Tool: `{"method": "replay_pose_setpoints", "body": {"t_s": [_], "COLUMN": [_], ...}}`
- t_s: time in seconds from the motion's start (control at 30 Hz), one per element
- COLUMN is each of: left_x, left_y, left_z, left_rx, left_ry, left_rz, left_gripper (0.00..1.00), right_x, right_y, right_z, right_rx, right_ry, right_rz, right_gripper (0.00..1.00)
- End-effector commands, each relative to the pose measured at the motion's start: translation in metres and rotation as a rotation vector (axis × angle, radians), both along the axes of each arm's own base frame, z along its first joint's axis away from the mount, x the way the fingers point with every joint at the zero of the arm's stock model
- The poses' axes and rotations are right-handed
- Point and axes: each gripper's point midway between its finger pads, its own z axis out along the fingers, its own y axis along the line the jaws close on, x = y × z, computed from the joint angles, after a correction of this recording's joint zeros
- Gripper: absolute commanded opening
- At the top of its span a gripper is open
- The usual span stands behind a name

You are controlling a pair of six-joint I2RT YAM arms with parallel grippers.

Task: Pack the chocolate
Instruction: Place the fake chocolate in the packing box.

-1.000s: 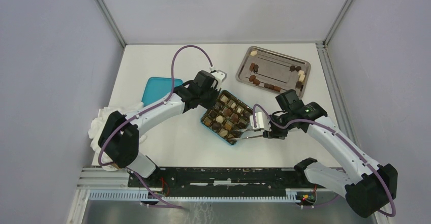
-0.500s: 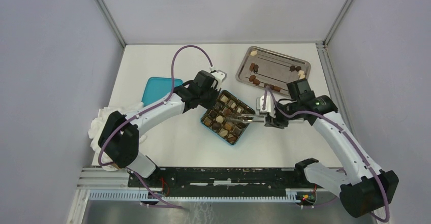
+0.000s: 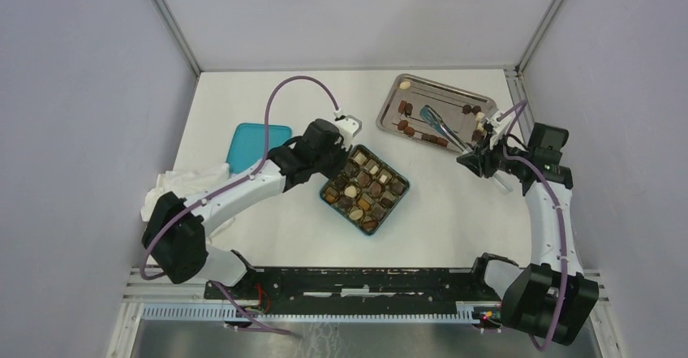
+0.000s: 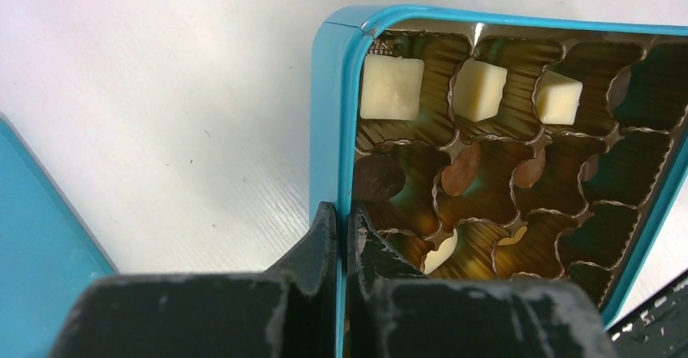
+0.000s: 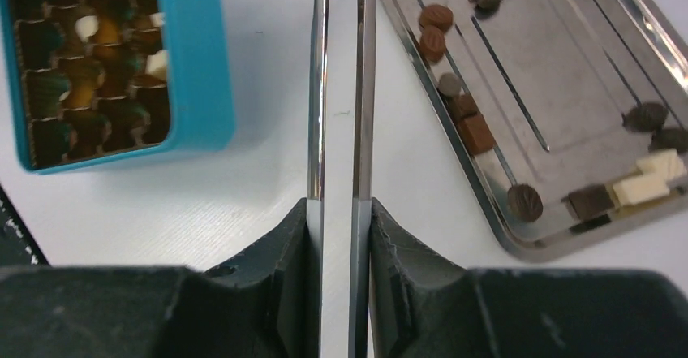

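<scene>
My left gripper (image 4: 341,236) is clenched on the wall of the box (image 4: 328,131), so I'd hold that steady while the right gripper (image 5: 339,228), grasping the tweezers (image 5: 341,90), does the picking. Some chocolate (image 4: 392,88) sits in the box cells and the rest lies on the tray (image 5: 568,66) beyond. I'd set the tips astride one loose piece, squeeze gently so it doesn't squirt out, and lift straight up.

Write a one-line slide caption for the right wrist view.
Right pincer grips metal tweezers, teal box at image left, steel tray of loose chocolates at image right.
</scene>
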Motion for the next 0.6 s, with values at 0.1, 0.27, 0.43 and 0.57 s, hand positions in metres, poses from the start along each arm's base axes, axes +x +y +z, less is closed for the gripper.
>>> {"method": "replay_pose_setpoints", "body": {"t_s": [0.1,0.27,0.43,0.57], "left_x": [-0.005,-0.012,-0.018,-0.015], "left_y": [-0.017,-0.01,-0.007,-0.01], "left_z": [0.094,0.116,0.129,0.122], "left_rx": [-0.18,-0.217,-0.251,-0.239], "left_ry": [-0.353,-0.444,-0.494,-0.472], "left_rz": [-0.09,-0.084,-0.08,-0.079], "left_gripper": [0.02,0.02,0.02,0.02], "right_x": [0.015,0.014,0.013,0.014], "right_y": [-0.012,-0.012,-0.013,-0.014], "right_z": [-0.002,-0.016,-0.026,-0.031], "right_rx": [0.096,0.099,0.1,0.099], "right_ry": [-0.064,-0.042,-0.024,-0.012], "right_rz": [-0.14,-0.146,-0.156,-0.166], "right_gripper": [0.33,0.33,0.33,0.33]}}
